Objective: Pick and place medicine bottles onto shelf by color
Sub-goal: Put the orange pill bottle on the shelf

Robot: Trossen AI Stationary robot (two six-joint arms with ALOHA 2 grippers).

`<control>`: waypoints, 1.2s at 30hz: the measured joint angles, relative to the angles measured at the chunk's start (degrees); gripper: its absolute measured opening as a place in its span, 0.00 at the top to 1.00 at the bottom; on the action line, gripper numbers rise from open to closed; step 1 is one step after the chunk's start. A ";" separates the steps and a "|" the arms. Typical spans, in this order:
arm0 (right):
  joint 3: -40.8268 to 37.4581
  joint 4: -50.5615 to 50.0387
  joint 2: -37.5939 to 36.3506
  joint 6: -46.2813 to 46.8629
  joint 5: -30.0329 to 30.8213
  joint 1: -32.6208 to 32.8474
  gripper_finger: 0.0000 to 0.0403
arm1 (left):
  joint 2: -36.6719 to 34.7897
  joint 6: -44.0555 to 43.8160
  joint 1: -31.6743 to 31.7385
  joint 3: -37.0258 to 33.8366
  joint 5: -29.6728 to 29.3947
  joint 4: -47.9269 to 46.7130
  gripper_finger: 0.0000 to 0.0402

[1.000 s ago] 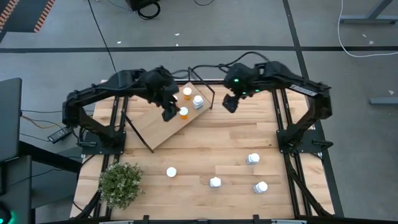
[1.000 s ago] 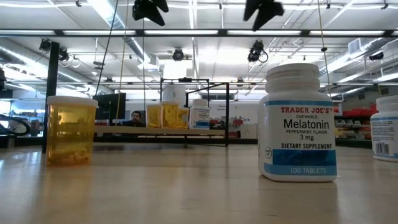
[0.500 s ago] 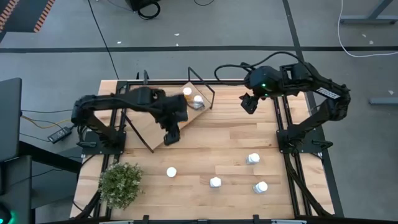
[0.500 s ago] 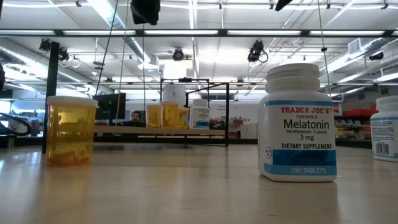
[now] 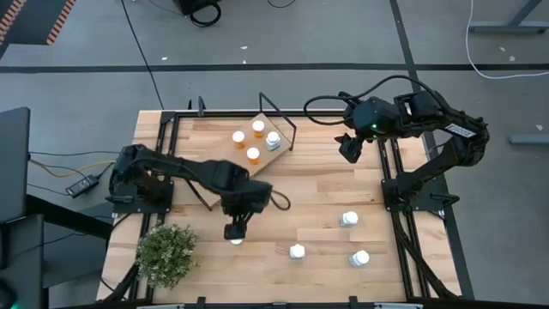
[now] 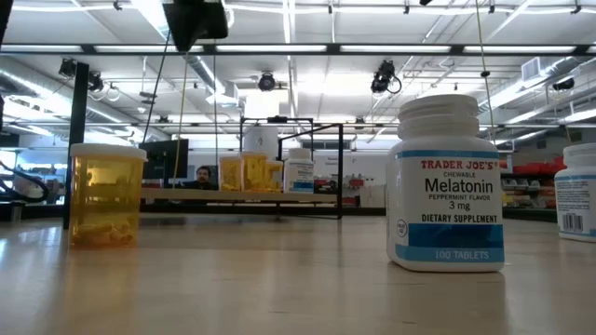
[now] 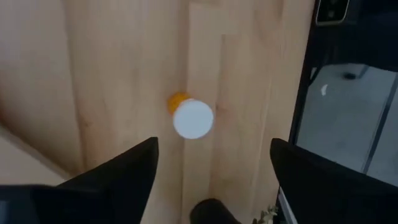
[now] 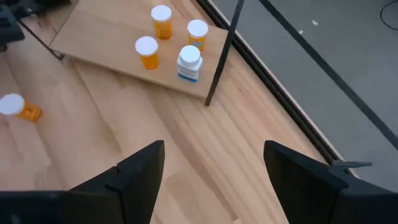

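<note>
An orange medicine bottle [image 7: 191, 117] with a white cap stands upright on the table near the front left; it also shows in the high view [image 5: 236, 239] and the low view [image 6: 105, 195]. My left gripper [image 7: 214, 158] hangs above it, pointing steeply down, open, its fingers wide of the bottle on either side. The shelf [image 5: 225, 176] stands at the far middle and carries three orange bottles [image 8: 147, 52] and one white bottle [image 8: 189, 63]. Three white bottles [image 5: 348, 220] stand on the table's near right. My right gripper [image 5: 350, 148] is raised at the far right, open and holding nothing.
A small green plant [image 5: 166, 252] stands at the near left corner, close to my left arm. The white Melatonin bottle [image 6: 447, 184] and another white bottle [image 6: 577, 191] stand near the front edge. Bare wood lies between the shelf and the front bottles.
My left gripper has swung away from the shelf toward the table's near edge and come down, tipping more steeply downward, until it hangs over the orange bottle on the table. My right gripper has drawn back toward the right edge and risen a little.
</note>
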 joint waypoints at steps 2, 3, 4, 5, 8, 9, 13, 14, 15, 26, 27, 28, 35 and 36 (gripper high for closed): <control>0.00 0.00 0.00 -0.52 0.64 0.52 0.30 | 0.07 -0.31 -1.33 -0.78 -0.13 0.70 0.18; 0.00 0.00 0.00 -1.18 1.36 0.63 0.30 | -0.07 -1.17 -1.83 -1.67 -0.12 1.91 0.17; 0.00 0.00 0.00 -1.71 2.34 0.63 0.30 | -0.10 -1.60 -2.32 -2.60 -0.13 2.73 0.16; 0.00 0.00 0.02 -2.04 3.41 0.63 0.30 | -0.01 -2.30 -2.91 -3.39 -0.13 2.55 0.15; 0.00 0.00 0.00 -1.83 6.64 0.55 0.30 | -0.03 -3.75 -4.82 -5.96 -0.32 3.04 0.14; 0.00 0.02 0.01 -1.55 7.75 0.53 0.30 | -0.06 -4.64 -5.49 -7.02 -0.61 4.37 0.14; 0.00 -0.01 0.02 -1.38 8.83 0.55 0.30 | -0.01 -7.17 -7.71 -9.48 -4.57 7.80 0.14; 0.00 -0.15 0.02 -1.47 8.81 0.59 0.30 | -0.02 -7.13 -7.96 -9.79 -5.68 8.16 0.14; 0.00 -0.42 0.02 -1.49 8.78 0.59 0.30 | -0.02 -6.91 -7.99 -10.19 -6.68 8.25 0.14; 0.00 -0.90 -0.15 -2.47 8.60 0.59 0.30 | -0.02 -8.35 -8.79 -16.11 -5.60 14.80 0.14; 0.00 -0.90 -0.15 -2.32 8.32 0.59 0.30 | -0.02 -8.38 -8.92 -16.30 -5.66 15.09 0.14; 0.00 -0.90 -0.15 -2.09 8.09 0.59 0.30 | -0.02 -8.38 -8.97 -16.50 -5.68 15.63 0.14; 0.00 -0.83 -0.15 -2.34 7.98 0.59 0.30 | -0.04 -6.84 -9.32 -16.98 -12.02 16.70 0.14; 0.00 -0.83 -0.15 -2.36 7.98 0.59 0.30 | -0.04 -6.14 -9.32 -16.98 -12.79 16.88 0.14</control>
